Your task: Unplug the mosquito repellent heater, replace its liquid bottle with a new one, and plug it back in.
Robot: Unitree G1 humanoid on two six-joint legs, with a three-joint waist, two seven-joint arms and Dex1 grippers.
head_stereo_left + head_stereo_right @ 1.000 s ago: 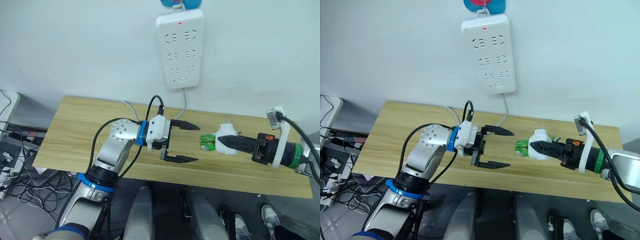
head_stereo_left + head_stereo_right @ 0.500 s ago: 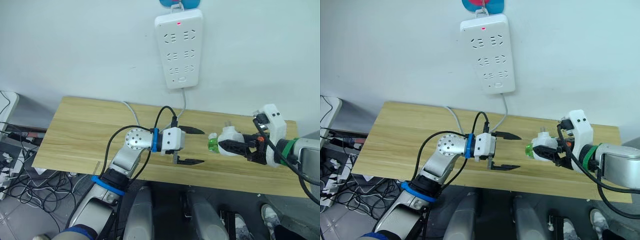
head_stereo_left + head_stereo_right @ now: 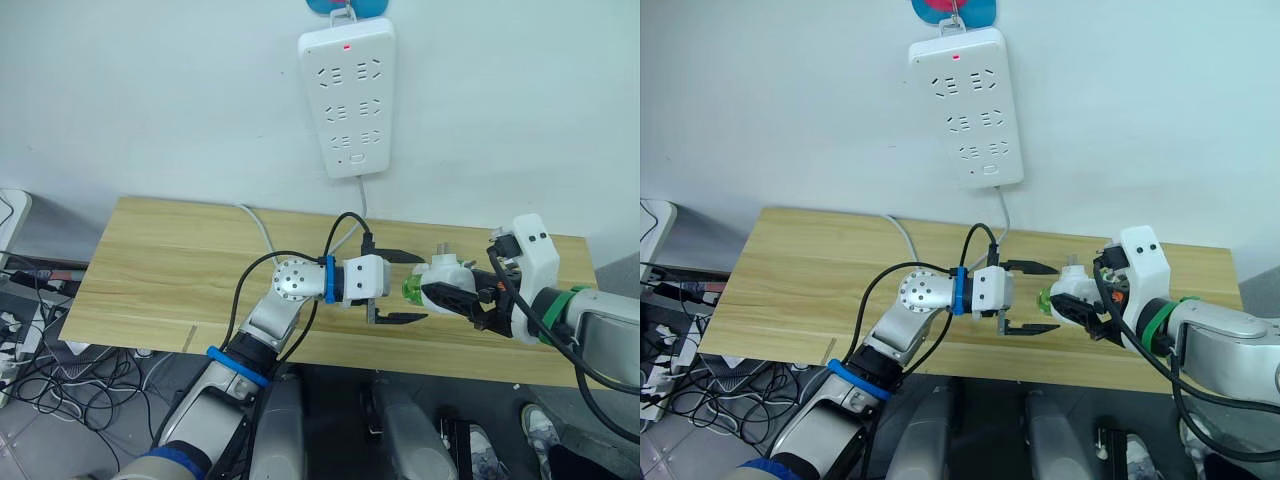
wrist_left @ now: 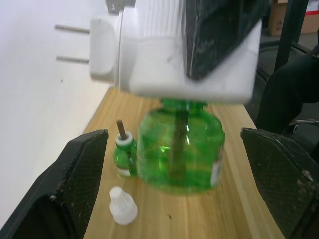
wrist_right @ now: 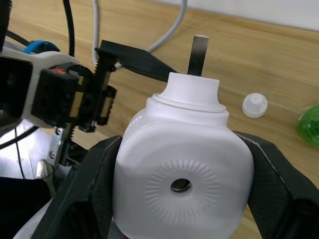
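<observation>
My right gripper (image 5: pixel 182 149) is shut on the white mosquito repellent heater (image 3: pixel 447 273), holding it above the table with its prongs (image 4: pixel 72 45) bare. A translucent green bottle (image 4: pixel 179 154) sits in the heater's socket; I cannot tell whether it is the new one. My left gripper (image 3: pixel 408 288) is open, one finger on each side of that bottle without touching it. On the table beyond, the capless liquid bottle (image 4: pixel 122 154) with a wick rod stands beside a loose white cap (image 4: pixel 122 206).
A long white power strip (image 3: pixel 347 100) hangs on the wall above the wooden table (image 3: pixel 160 270), its red light on, its cable (image 3: pixel 255 225) trailing onto the tabletop. Cables lie on the floor at the left.
My left gripper has travelled right, still open, until its fingers flank the bottle under the heater. My right arm has drawn the heater slightly left, toward it.
</observation>
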